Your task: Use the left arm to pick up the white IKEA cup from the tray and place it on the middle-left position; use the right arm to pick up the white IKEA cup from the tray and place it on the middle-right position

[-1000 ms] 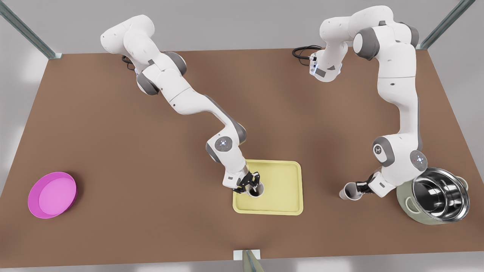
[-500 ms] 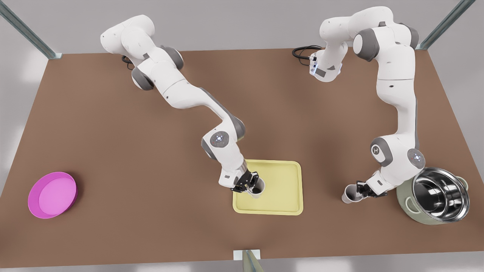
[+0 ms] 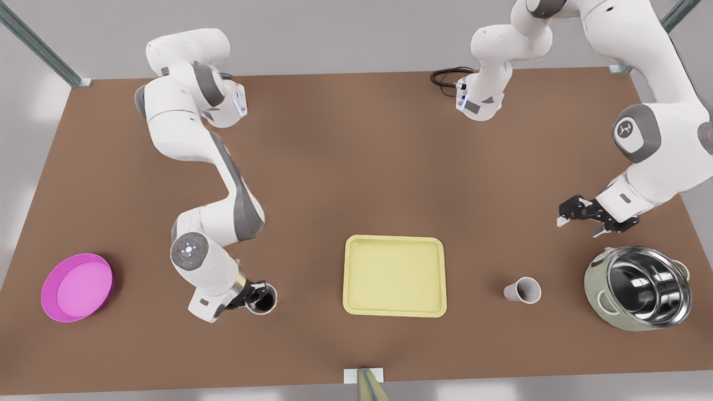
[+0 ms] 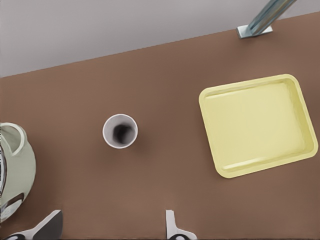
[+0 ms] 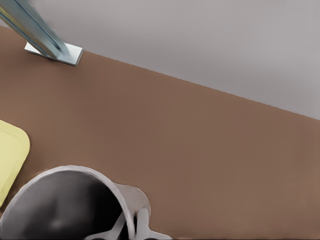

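Tray (image 3: pixel 394 275) now emptied: left gripper (image 3: pixel 579 214), open, has risen off placed cup (image 3: pixel 523 290); right gripper (image 3: pixel 256 297) clamps second cup (image 3: pixel 268 301) at lower left, release pending

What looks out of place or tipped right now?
Nothing stands out: the free cup stands upright beside the tray, the right gripper holds the other cup upright, and the left gripper hangs open.

Pot (image 4: pixel 12 170): well apart from the tray (image 4: pixel 257 125), sliced by the frame edge, one side showing!
Left gripper (image 4: pixel 110 226): just two spread fingertips peek in.
Held cup (image 5: pixel 65 205): near the tray, base cut off; right gripper (image 5: pixel 131 226) on its rim, barely showing.
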Motion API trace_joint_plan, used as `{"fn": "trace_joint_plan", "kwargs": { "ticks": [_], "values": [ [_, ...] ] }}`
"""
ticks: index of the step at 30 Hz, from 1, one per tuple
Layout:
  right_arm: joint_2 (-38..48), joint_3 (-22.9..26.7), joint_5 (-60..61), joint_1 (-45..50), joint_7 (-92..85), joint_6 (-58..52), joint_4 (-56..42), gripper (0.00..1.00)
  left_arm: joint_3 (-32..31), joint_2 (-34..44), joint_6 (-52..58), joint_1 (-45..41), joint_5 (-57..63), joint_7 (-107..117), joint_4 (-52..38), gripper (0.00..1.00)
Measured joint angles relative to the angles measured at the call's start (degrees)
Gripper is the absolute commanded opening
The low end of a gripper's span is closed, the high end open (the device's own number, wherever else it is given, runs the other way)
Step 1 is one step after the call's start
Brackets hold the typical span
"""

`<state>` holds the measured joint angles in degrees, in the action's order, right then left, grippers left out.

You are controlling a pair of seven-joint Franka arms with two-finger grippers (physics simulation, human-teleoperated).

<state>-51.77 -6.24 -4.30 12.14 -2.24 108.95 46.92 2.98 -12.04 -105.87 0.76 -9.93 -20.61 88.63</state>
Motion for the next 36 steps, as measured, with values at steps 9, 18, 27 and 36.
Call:
{"fn": "trace_joint_plan", "kwargs": {
  "ticks": [9, 18, 27, 36],
  "values": [
    [0.59, 3.59, -7.42, -3.59, -18.77, 0.42, 3.49, 0.08, -0.06, -0.24, 2.66, -0.06, 1.99, 9.13, 0.61, 1.0],
    [5.1, -4.68, -8.51, -11.76, -30.64, 12.37, 22.26, 0.08, -0.08, -0.31, 3.27, -0.14, 2.12, 14.7, 0.54, 1.0],
    [8.97, -14.05, -8.91, -21.91, -38.41, 24.36, 36.51, 0.08, -0.16, -0.38, 4.21, -0.33, 2.19, 18.15, 0.52, 1.0],
    [5.03, -22.42, -8.98, -28.51, -43.92, 30.62, 38.99, 0.08, -0.16, -0.36, 4.43, -0.47, 2.31, 20.29, 0.52, 1.0]
  ]
}}
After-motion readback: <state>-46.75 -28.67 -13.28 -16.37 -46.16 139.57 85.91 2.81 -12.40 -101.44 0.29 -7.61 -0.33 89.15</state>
